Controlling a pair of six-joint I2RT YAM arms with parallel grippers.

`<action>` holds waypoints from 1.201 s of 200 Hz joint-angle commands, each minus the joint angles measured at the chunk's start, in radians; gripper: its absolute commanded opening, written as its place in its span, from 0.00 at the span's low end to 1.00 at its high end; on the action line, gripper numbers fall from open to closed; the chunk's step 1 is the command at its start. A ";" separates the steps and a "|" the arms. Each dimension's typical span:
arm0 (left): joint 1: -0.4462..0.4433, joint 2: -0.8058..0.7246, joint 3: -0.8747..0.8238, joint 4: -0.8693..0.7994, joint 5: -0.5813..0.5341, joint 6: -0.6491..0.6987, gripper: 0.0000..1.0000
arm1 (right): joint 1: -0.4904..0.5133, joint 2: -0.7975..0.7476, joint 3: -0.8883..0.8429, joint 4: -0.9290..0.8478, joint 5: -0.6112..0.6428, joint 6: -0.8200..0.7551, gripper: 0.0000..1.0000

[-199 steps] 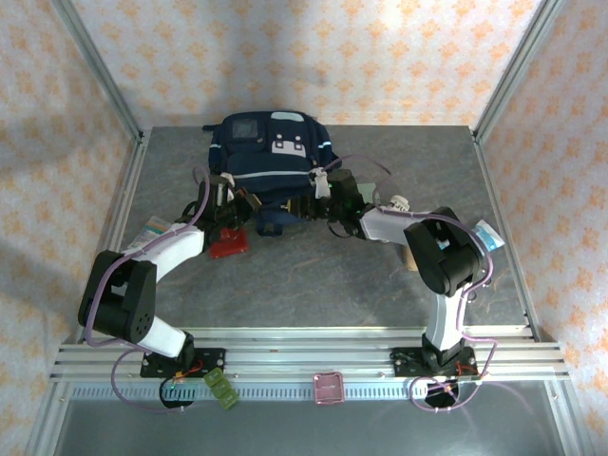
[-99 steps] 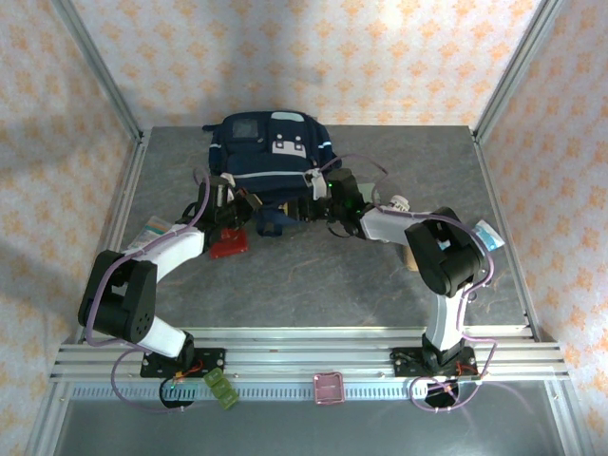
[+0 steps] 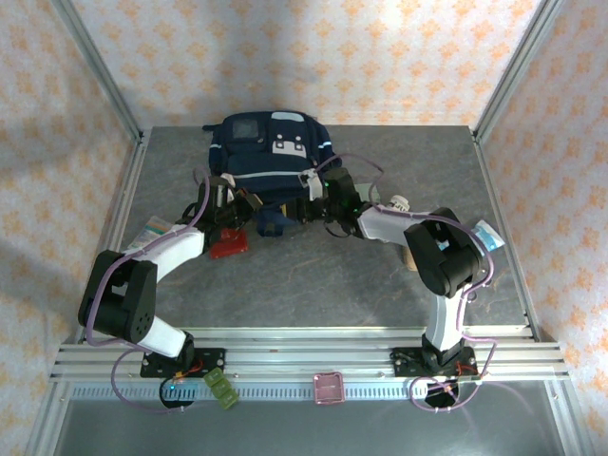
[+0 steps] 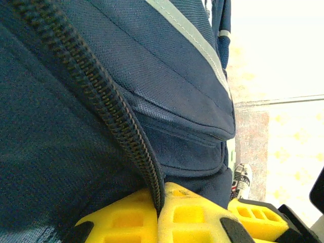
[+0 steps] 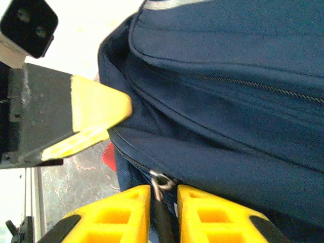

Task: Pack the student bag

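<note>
The student bag (image 3: 271,157), navy with pale stripes, lies at the back middle of the table. My left gripper (image 3: 249,201) is at its near left edge. In the left wrist view that gripper (image 4: 159,202) is shut on the bag's (image 4: 76,126) dark zipper edge, which runs down between the yellow fingers. My right gripper (image 3: 309,195) is at the bag's near right edge. In the right wrist view it (image 5: 163,200) has its fingers closed in on a zipper pull (image 5: 161,187), whose metal ring shows just above the fingertips.
A red item (image 3: 228,244) lies on the table just before the bag. Printed packets lie at the left (image 3: 152,228) and right (image 3: 486,235) edges, and a white round thing (image 3: 397,202) sits by the right arm. Metal rails run along the table's sides.
My right gripper has shifted slightly left toward the bag, and its fingers have narrowed around the zipper pull. The left arm has stayed put.
</note>
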 commanded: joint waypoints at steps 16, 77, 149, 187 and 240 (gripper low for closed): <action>-0.014 -0.007 0.012 0.136 0.027 0.001 0.00 | 0.037 0.042 0.091 -0.067 0.014 -0.014 0.04; -0.011 -0.019 0.009 0.123 -0.006 0.016 0.00 | 0.036 0.011 0.074 -0.194 0.222 -0.024 0.00; 0.021 -0.040 -0.014 0.102 -0.032 0.040 0.00 | -0.021 -0.107 -0.100 -0.275 0.614 0.018 0.00; 0.027 -0.043 -0.015 0.109 -0.018 0.039 0.00 | -0.042 -0.071 -0.109 -0.227 0.757 0.073 0.00; 0.026 -0.075 -0.043 0.101 -0.011 0.042 0.00 | -0.109 0.044 -0.016 -0.104 0.894 0.166 0.00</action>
